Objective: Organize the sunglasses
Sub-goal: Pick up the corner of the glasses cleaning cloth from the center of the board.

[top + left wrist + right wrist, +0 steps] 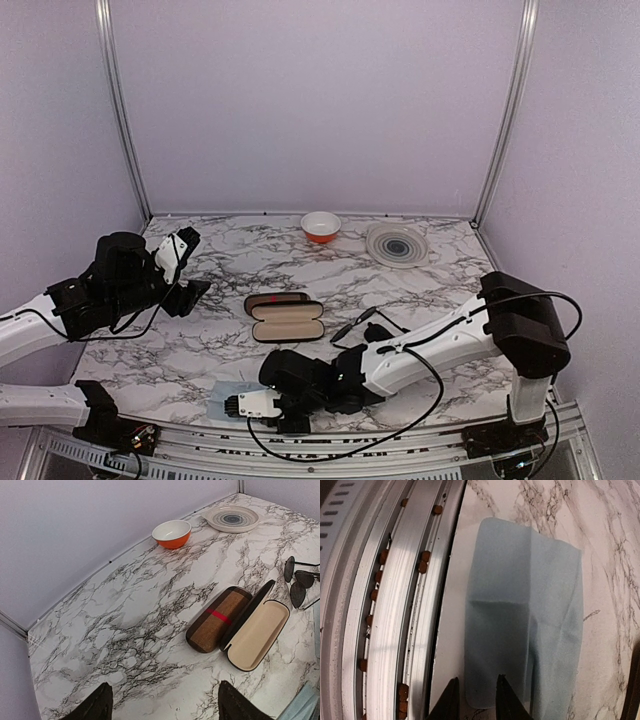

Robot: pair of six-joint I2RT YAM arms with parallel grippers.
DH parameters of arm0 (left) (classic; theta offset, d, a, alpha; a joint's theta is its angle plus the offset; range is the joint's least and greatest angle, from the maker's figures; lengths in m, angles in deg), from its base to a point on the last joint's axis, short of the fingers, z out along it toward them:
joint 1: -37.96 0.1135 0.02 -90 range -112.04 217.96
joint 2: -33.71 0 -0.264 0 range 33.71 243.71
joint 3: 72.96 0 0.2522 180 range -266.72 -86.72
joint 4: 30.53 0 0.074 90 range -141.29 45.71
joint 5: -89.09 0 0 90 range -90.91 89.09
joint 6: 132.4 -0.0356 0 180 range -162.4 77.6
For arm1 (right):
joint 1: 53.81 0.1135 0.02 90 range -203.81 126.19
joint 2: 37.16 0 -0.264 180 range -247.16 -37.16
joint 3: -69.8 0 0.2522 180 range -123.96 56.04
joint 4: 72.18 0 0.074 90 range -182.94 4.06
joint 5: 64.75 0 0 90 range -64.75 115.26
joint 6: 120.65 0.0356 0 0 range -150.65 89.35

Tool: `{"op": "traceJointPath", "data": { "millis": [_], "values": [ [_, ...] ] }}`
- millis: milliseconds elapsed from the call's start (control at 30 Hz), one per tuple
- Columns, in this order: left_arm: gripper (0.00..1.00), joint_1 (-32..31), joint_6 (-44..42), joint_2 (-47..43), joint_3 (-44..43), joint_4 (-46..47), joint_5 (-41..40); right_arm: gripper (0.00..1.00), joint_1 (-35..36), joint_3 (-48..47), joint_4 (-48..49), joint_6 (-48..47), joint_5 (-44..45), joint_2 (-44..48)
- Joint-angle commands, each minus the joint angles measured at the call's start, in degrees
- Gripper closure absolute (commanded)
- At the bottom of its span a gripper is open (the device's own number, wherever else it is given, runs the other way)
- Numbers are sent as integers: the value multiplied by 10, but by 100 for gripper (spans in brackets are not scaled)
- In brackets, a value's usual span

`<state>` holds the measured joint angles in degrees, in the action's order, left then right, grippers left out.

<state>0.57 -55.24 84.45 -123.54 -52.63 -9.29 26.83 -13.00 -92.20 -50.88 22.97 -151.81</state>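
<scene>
While hovering over blue cloth (525, 610), stands narrowly parted (right tool (476, 690)).
Left tool (164, 695) wide, empty; sunglasses (298, 594) beside open case (260, 632).

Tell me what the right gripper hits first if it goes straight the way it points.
Most likely the blue cloth, lying flat right ahead of the right gripper at the near edge of the table, beside the metal rail. The gap to it is hard to judge.

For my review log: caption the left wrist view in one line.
Open left pincer over marble table; sunglasses lie right of an open case, with a closed plaid case alongside.
</scene>
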Motion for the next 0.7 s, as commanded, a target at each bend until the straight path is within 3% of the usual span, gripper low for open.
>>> {"op": "traceJointPath", "data": {
  "millis": [0,367,667],
  "values": [
    [28,2,4,-8,-3,8,2,78,-16,-12,-26,0,9,-17],
    [28,2,4,-6,-3,8,2,99,-31,-9,-35,3,-16,-28],
    [29,1,6,-4,-6,3,20,100,-35,27,-16,19,-27,36]
  ]
}}
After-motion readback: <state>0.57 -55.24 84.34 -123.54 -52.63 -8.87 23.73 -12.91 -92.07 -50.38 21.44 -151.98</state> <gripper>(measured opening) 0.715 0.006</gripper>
